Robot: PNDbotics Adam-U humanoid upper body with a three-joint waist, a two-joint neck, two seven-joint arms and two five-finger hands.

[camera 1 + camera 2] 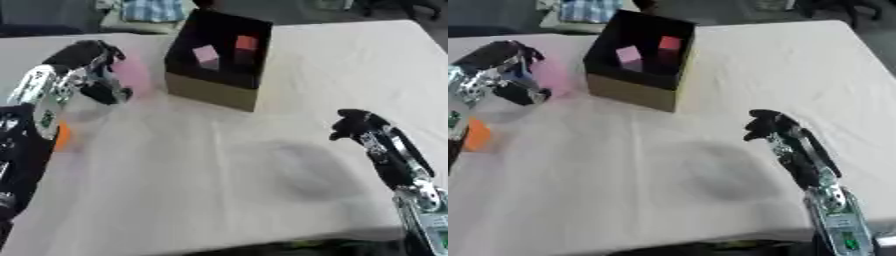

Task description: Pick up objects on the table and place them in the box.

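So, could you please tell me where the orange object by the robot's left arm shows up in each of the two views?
Left eye view: the orange object sits at the left edge, mostly hidden behind the left arm.
Right eye view: it lies at the left edge, more exposed, below the left hand.
Shared landmark: the box, up and to the right of it in both.

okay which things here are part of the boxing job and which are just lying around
Job: box with pink block and red block inside; pink thing in left hand; orange thing on table.

Lying about: checked cloth beyond the table.
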